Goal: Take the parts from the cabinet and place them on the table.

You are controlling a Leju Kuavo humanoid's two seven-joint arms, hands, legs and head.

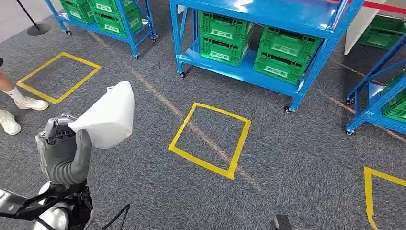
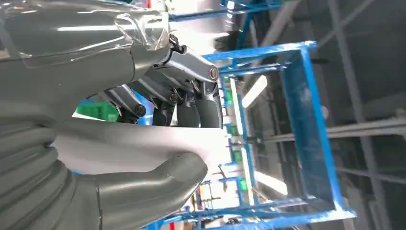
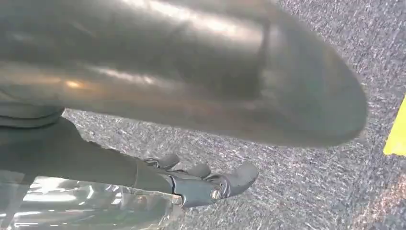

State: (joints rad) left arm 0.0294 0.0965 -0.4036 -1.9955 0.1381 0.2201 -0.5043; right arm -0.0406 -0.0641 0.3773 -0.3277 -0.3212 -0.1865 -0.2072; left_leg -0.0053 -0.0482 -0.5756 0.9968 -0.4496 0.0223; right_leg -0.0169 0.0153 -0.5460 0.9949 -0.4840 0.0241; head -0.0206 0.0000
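- The left hand (image 1: 64, 153) is raised at the lower left of the head view and grasps a white part (image 1: 109, 116); the part stands above and to the right of the hand, its broad end up.
- In the left wrist view the thick grey thumb (image 2: 158, 179) lies along one face of the white part (image 2: 143, 141) and the darker fingers (image 2: 196, 112) press the other face, so the part is clamped between them.
- The right hand (image 3: 206, 184) hangs over grey carpet (image 3: 311, 191) in the right wrist view; its fingers are extended with nothing in them.
- Ahead stands a blue shelf rack (image 1: 249, 72) on castors, with its lower shelf edge facing the robot. Four green crates (image 1: 225, 36) sit on that shelf in two stacks of two, the stacks side by side.
- A second blue rack (image 1: 129, 28) at the upper left carries more green crates; their full number is cut off by the frame.
- A third blue rack (image 1: 378, 103) at the right edge holds at least one green crate.
- Between the robot and the middle rack the grey carpet (image 1: 287, 158) lies open, marked with yellow tape squares: one whole square (image 1: 179, 136) in the middle, one (image 1: 38, 67) at the upper left, and part of a third (image 1: 371, 191) at the lower right.
- A person's two white shoes (image 1: 19, 110) stand at the left edge, just beside the upper-left tape square and near the left hand.
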